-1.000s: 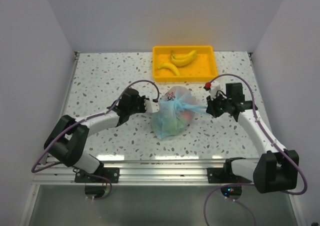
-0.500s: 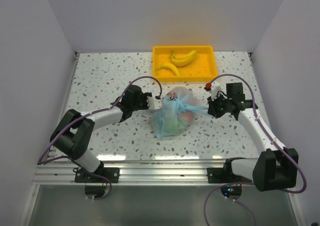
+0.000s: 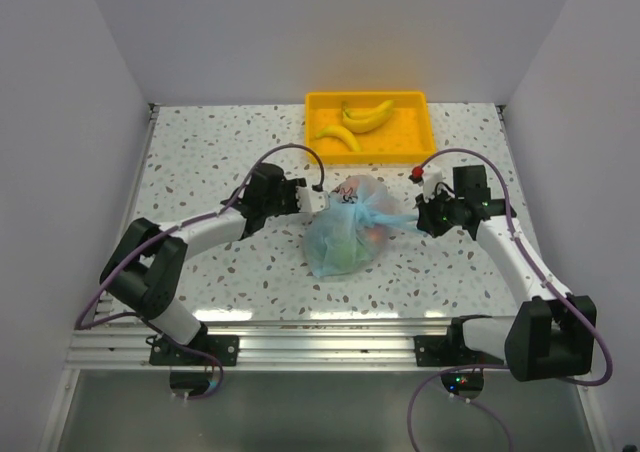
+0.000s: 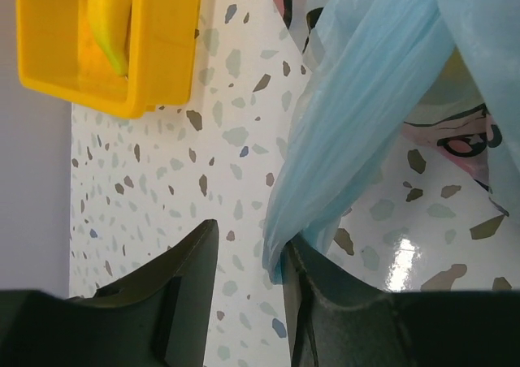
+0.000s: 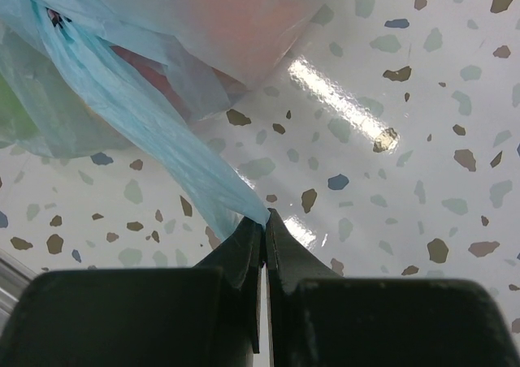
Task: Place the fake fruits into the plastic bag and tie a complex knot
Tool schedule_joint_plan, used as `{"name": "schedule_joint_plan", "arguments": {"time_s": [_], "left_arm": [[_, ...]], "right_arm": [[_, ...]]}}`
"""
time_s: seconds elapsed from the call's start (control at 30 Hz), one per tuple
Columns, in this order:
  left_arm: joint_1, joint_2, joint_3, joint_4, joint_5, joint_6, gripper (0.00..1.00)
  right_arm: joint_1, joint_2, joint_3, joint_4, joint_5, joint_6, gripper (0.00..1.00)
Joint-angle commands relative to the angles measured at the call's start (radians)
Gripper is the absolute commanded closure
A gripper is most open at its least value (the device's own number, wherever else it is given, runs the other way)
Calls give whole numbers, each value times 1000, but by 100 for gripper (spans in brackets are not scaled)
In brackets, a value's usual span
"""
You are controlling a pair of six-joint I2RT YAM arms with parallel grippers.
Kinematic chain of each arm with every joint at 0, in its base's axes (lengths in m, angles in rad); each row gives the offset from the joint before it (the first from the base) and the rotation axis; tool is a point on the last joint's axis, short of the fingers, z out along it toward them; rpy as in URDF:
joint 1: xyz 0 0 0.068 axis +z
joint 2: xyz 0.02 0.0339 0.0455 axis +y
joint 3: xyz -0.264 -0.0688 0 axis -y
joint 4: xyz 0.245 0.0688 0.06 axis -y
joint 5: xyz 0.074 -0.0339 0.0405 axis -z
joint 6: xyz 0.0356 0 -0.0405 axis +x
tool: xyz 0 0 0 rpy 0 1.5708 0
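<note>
The right fingers are pinched tight on a strip of the plastic bag, which stretches taut from the bag's right side. The left fingers stand parted and grip nothing. The loose end of another blue strip hangs between them, touching one finger. The bag sits in the middle of the bench between both arms, with fruits showing through the film. Three bananas lie in the yellow tray behind.
</note>
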Motion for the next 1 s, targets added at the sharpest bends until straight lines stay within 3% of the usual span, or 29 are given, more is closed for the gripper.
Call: {"name": "schedule_joint_plan", "arguments": {"time_s": [0.0, 0.33, 0.57, 0.67, 0.8, 0.97], "left_arm": [[-7, -10, 53, 1, 39, -34, 58], [-42, 65, 68, 58, 45, -5, 56], [-45, 183, 79, 165, -85, 41, 56], [-45, 231, 102, 188, -159, 54, 69], [-42, 265, 102, 220, -213, 83, 100], [-4, 253, 58, 214, -265, 107, 100]], "right_arm": [[-4, 1, 44, -19, 7, -17, 100], [-5, 3, 45, -22, -10, -23, 100], [-4, -5, 35, -16, 1, -27, 100], [-4, -8, 24, 13, 56, -23, 100], [-6, -11, 3, 76, 179, 6, 100], [-13, -23, -28, 148, 352, 16, 100]]}}
